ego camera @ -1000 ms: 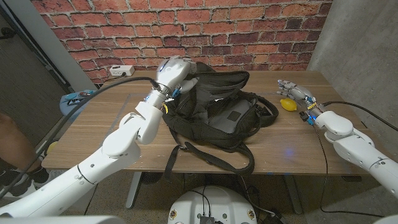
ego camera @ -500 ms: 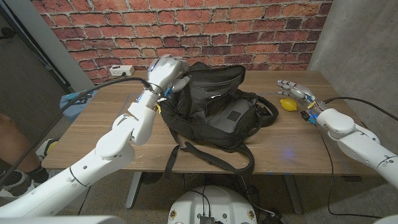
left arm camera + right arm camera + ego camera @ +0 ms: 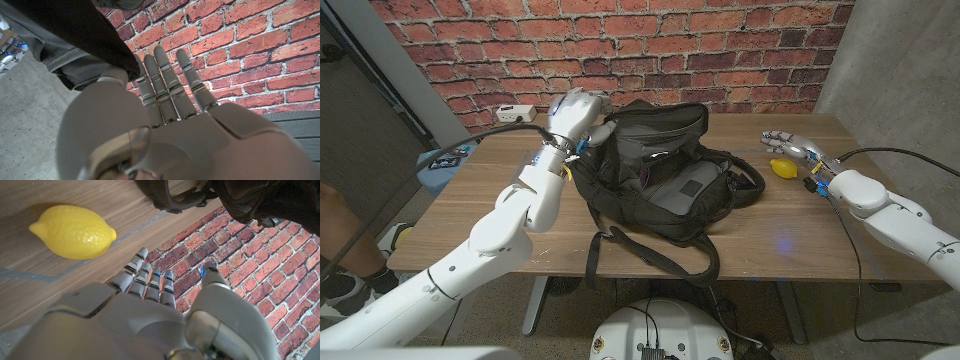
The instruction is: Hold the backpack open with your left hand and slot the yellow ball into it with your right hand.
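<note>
- The yellow lemon-shaped ball (image 3: 783,167) lies on the wooden surface (image 3: 480,215), long axis across it, right of the black fabric backpack (image 3: 660,180).
- Left hand (image 3: 578,112) grips the backpack's rim; contents hidden.
- Right hand (image 3: 792,143), fingers spread and empty, hovers just beside the ball.

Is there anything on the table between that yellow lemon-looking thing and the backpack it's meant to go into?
Nothing visible does. The yellow lemon lies on bare wood by the right hand, and only open tabletop separates it from the black backpack, whose top the left hand holds up.
</note>
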You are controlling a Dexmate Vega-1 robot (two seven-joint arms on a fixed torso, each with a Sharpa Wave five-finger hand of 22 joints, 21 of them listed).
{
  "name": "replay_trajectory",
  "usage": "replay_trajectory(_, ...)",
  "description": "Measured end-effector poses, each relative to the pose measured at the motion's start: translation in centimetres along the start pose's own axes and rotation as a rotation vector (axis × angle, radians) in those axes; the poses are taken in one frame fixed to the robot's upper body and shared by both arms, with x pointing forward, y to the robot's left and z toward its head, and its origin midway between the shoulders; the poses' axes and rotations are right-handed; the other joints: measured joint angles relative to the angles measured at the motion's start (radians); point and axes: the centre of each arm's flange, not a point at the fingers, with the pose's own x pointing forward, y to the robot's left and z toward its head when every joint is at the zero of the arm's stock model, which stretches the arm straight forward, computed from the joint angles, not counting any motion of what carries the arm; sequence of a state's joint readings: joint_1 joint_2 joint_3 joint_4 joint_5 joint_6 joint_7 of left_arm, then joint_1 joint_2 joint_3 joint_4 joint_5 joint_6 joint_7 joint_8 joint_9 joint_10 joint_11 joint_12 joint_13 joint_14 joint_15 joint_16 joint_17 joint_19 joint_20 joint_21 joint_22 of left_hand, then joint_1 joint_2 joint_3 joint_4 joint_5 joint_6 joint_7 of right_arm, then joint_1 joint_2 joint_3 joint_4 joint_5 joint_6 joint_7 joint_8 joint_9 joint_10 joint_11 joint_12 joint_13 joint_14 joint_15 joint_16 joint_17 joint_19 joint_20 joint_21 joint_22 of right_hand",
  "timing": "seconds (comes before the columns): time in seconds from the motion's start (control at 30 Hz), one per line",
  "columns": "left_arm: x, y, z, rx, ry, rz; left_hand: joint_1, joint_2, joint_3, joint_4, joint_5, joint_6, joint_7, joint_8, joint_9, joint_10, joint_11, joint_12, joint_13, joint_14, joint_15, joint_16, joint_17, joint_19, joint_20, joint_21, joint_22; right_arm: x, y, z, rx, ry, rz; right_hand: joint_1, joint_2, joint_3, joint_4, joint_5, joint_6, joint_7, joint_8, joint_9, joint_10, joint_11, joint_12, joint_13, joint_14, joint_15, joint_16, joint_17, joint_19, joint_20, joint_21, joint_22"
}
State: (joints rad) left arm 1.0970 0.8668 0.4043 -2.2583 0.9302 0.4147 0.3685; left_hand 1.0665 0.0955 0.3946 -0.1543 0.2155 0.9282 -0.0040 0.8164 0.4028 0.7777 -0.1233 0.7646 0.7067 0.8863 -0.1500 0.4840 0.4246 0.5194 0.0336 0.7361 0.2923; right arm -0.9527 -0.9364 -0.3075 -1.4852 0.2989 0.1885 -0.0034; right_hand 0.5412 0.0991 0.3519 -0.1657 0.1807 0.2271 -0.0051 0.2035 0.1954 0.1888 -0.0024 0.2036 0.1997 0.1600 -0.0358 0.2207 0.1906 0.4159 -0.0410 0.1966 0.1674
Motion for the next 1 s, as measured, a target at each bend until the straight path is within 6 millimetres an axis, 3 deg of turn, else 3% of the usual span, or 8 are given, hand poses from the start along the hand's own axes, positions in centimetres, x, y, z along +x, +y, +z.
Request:
replay_trajectory(0.3,0.5,-0.7,0.0,-0.009,0.007,-0.002,-0.001,-0.001,0.007,-0.002,-0.004,-0.001,-0.001,0.0,0.0,0.0,0.0,-0.007,0.005,0.0,0.0,0.0,0.003,-0.005,0.006,0.008,0.0,0.4,-0.1,-0.3,-0.056,0.017,0.018,0.016,-0.016,0.0,0.0,0.0,0.004,0.004,0.0,0.0,0.007,0.007,0.0,0.003,0.005,-0.005,0.0,0.0,0.013,-0.005,0.0,0.003)
replay_trajectory(0.8,1.8,-1.6,0.1,-0.026,0.004,0.006,-0.009,-0.009,0.007,-0.002,-0.004,-0.001,-0.001,0.008,-0.002,0.002,0.001,-0.012,0.009,0.0,0.0,-0.008,0.009,-0.009,0.002,0.023,0.0,1.1,-1.2,-0.5,-0.157,0.045,0.054,0.037,-0.037,-0.006,-0.005,0.0,0.009,0.009,0.0,0.0,0.018,0.018,0.0,0.003,0.015,-0.005,0.0,0.0,0.029,0.007,0.006,0.003)
replay_trajectory(0.83,1.9,-1.7,0.1,-0.028,0.003,0.005,-0.009,-0.009,0.007,-0.002,-0.004,-0.001,-0.001,0.008,-0.002,0.002,0.001,-0.012,0.009,0.0,0.0,-0.008,0.009,-0.009,0.002,0.023,0.0,1.3,-2.1,-0.4,-0.185,0.052,0.053,0.039,-0.039,-0.006,-0.005,0.0,0.009,0.009,0.0,0.0,0.018,0.018,0.0,0.003,0.015,-0.005,0.0,0.0,0.031,0.005,0.007,0.003)
replay_trajectory(1.0,2.2,-1.9,0.2,-0.029,-0.001,0.005,-0.009,-0.009,0.007,-0.002,-0.004,-0.002,-0.001,0.012,-0.002,0.002,0.001,-0.012,0.009,0.0,0.0,-0.008,0.009,-0.009,0.002,0.023,-0.005,1.4,-2.4,-0.5,-0.212,0.06,0.06,0.048,-0.048,-0.008,-0.008,0.0,0.013,0.012,0.0,0.0,0.022,0.022,0.004,0.003,0.021,0.001,0.0,-0.004,0.038,0.009,0.008,0.0)
